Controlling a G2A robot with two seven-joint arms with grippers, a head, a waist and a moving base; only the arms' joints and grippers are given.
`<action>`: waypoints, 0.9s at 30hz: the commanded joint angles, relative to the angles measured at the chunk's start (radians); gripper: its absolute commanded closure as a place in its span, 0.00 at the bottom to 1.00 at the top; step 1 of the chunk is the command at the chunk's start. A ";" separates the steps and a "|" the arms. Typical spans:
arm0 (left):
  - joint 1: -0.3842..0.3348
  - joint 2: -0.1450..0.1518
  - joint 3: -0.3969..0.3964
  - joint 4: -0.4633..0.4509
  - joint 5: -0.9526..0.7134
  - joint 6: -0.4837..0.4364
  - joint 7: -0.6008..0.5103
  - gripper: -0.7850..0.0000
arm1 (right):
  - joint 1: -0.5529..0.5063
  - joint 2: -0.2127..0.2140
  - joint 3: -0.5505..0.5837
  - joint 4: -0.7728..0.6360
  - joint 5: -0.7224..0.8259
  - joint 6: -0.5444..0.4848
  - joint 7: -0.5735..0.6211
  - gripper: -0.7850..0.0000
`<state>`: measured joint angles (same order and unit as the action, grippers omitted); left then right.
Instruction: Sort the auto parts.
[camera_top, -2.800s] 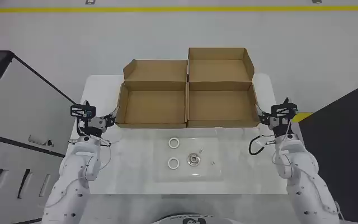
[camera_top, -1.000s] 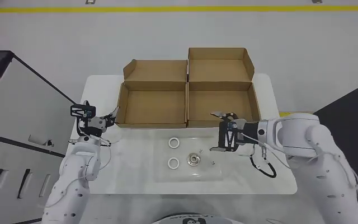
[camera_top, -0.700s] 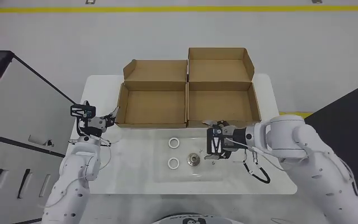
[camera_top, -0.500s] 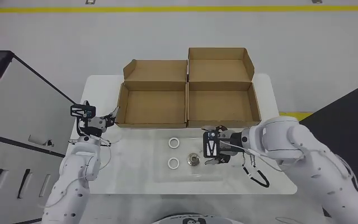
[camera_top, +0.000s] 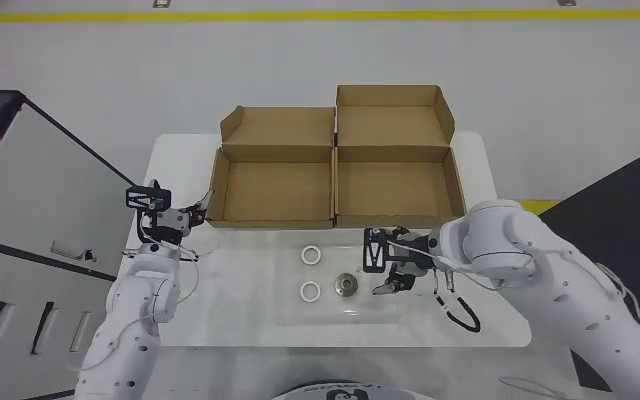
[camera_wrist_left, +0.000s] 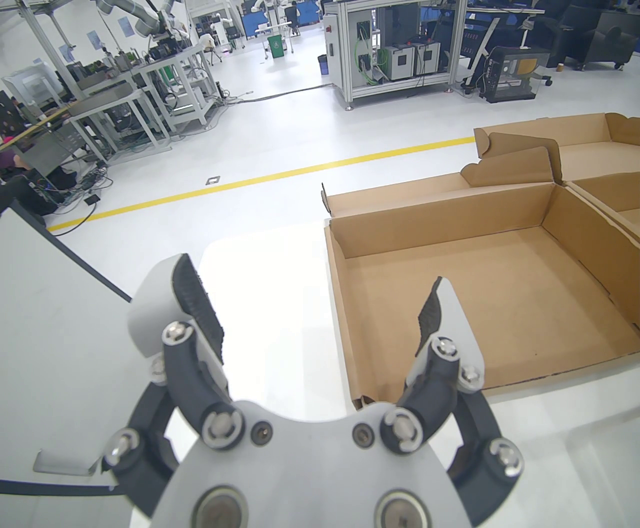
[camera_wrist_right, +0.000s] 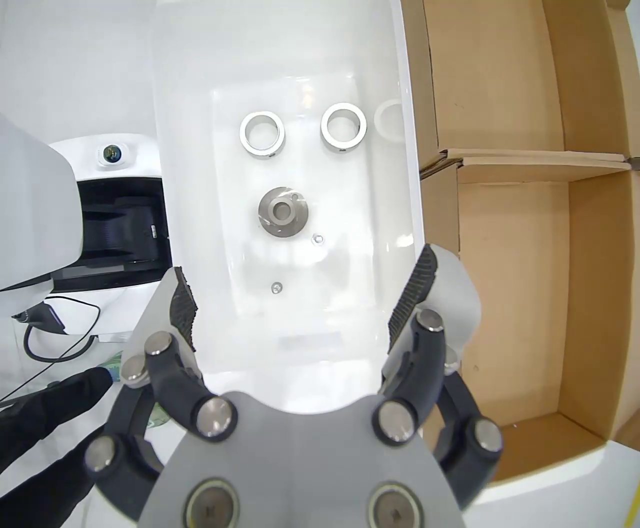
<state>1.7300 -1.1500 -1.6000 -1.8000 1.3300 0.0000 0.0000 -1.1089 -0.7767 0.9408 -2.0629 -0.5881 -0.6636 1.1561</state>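
Metal flange (camera_wrist_right: 283, 211) lies just ahead of the spread right fingers (camera_wrist_right: 419, 287), untouched.

The left arm (camera_top: 135, 310) and right arm (camera_top: 540, 270) were glossy white with rounded segments, a black cable (camera_top: 468, 326) looped off the right one, and the left gripper (camera_wrist_left: 315, 295) and right gripper (camera_wrist_right: 305, 280) each had a pale grey plate, black linkages, silver screws and white fingers (camera_wrist_left: 150, 310) lined with ribbed black pads (camera_wrist_left: 200, 310).

Right end effector (camera_top: 377, 268) swung in from the 3 o'clock edge of the desk (camera_top: 240, 295) to mid-desk, now just beside flanged hub (camera_top: 345, 284), at its 3 o'clock.
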 joint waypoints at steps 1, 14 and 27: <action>0.000 0.000 0.000 0.000 0.000 0.000 0.000 0.00 | 0.014 -0.005 -0.018 0.009 0.001 0.009 0.001 0.00; 0.000 0.000 0.000 0.000 0.000 0.000 0.000 0.00 | 0.066 -0.047 -0.153 0.117 -0.084 0.051 -0.066 0.00; 0.000 0.000 0.000 0.000 0.000 0.000 0.000 0.00 | 0.101 -0.073 -0.213 0.198 -0.090 0.069 -0.075 0.05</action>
<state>1.7300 -1.1500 -1.6000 -1.8000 1.3300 0.0000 0.0000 -1.0110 -0.8481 0.7308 -1.8708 -0.6773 -0.5960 1.0811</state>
